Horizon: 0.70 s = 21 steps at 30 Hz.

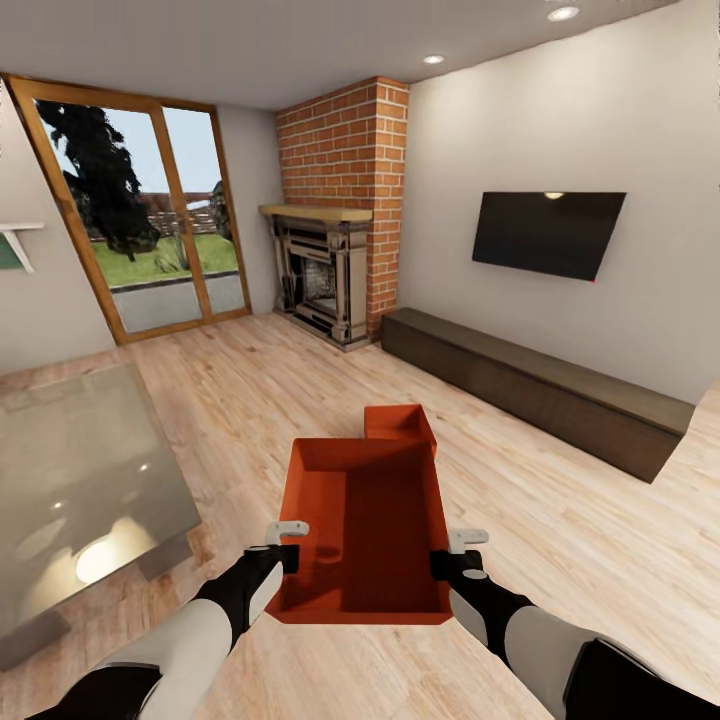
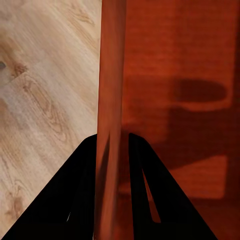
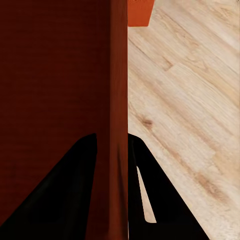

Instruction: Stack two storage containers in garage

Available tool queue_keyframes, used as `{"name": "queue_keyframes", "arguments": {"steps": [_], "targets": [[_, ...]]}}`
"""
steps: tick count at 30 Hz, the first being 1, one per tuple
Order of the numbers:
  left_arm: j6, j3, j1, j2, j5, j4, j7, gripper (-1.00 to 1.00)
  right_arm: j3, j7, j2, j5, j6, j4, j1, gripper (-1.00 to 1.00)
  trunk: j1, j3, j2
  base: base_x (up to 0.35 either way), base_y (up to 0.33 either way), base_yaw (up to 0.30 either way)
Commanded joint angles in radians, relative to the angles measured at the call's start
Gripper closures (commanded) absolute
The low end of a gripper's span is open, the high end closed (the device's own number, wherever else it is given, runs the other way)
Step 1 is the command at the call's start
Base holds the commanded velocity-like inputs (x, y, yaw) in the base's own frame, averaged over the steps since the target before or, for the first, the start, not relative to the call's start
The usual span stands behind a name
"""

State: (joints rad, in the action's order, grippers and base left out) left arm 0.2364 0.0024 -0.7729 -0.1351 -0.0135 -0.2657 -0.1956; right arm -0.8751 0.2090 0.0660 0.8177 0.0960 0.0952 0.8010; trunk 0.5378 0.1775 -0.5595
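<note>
Head view: an open orange-red ribbed plastic bin (image 1: 365,530) hangs above the light wood plank floor (image 1: 560,530), left gripper (image 1: 283,545) and right gripper (image 1: 455,553) clamped on its side walls; a second orange-red bin (image 1: 398,421) sits just beyond it.

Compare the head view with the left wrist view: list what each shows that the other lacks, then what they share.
Head view alone: the brick fireplace, wall TV, long dark cabinet, glass doors, the right gripper and a second container beyond the held one. Left wrist view alone: the black fingers straddling the thin wall, one inside, one outside. Both: the held container, the left gripper on its wall, and the wood plank floor.
</note>
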Motion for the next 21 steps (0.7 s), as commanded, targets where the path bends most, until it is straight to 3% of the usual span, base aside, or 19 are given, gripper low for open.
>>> {"name": "queue_keyframes", "arguments": {"steps": [1, 21], "targets": [[0.009, 0.001, 0.000, 0.003, 0.012, 0.000, -0.036, 1.00, 0.008, 0.007, -0.028, -0.002, 0.007, 0.000, 0.001, 1.00, 0.000, 0.000, -0.001, 0.000, 0.000, 0.000], [0.009, 0.001, 0.000, 0.003, 0.012, 0.000, -0.036, 1.00, 0.008, 0.007, -0.028, -0.002, 0.007, 0.000, 0.001, 1.00, 0.000, -0.031, -0.001, 0.000, 0.000, 0.000]]}}
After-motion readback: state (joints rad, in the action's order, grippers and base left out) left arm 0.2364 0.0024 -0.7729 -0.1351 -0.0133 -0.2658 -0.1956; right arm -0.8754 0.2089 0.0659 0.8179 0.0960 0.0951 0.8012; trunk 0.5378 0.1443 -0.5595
